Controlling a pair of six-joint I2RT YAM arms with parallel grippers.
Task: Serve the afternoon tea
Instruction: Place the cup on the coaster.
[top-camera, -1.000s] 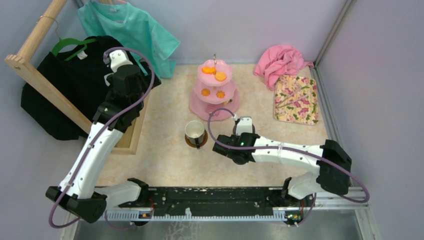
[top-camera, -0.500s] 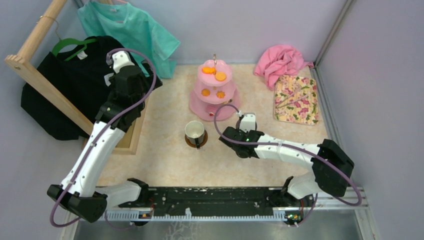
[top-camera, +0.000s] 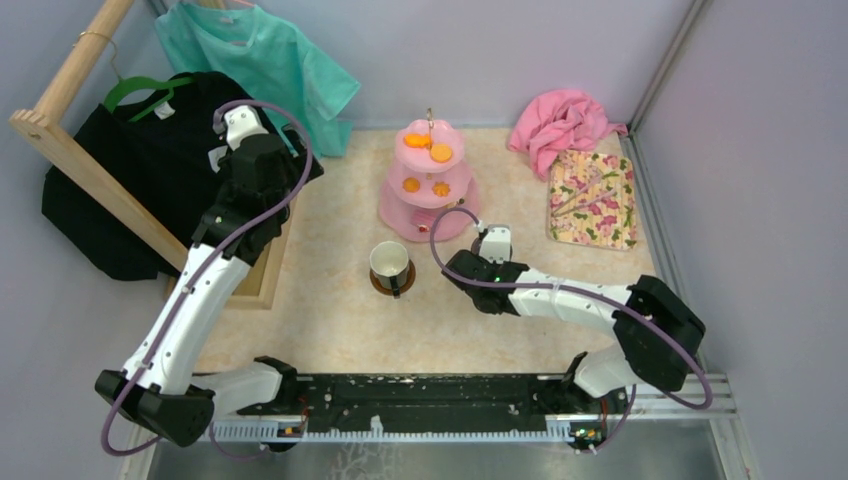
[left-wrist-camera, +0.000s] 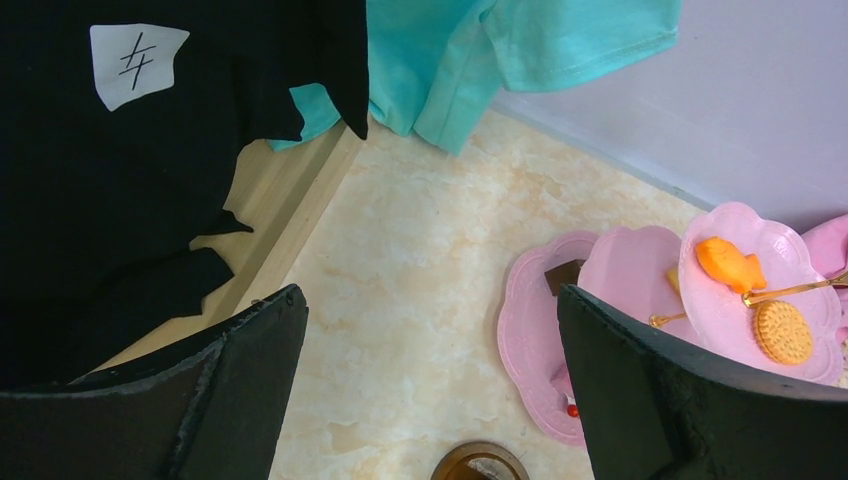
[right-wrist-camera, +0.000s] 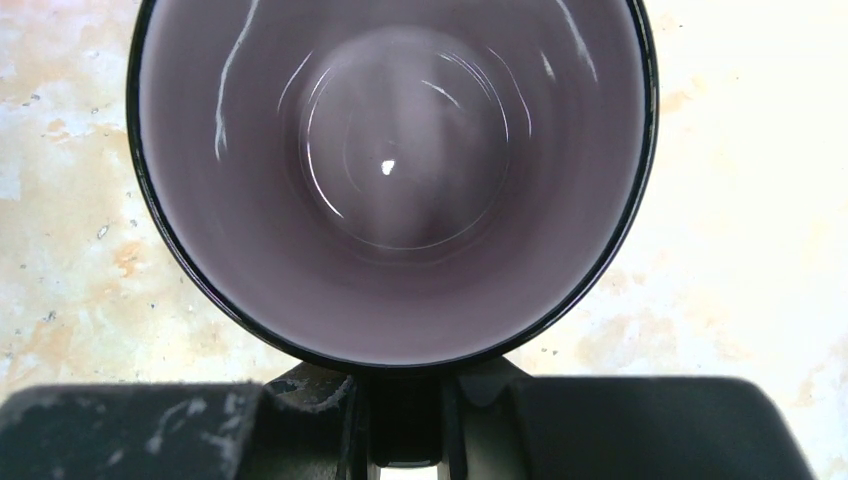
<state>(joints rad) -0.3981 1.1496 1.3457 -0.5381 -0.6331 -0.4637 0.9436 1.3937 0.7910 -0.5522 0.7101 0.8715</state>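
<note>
Only the right wrist view shows the grey-purple mug (right-wrist-camera: 390, 180), clamped in the right gripper (right-wrist-camera: 405, 425) (overhead, the arm hides it) just before the cake stand (top-camera: 430, 185). The left gripper (left-wrist-camera: 430, 350) hangs left of the stand, fingers spread.

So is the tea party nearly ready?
Done: snacks sit on the pink cake stand, and the white mug stands on its brown saucer. In hand: the right claw grips the grey-purple mug. Left: setting that mug down; no second saucer shows. The left claw is open, holding nothing.
</note>
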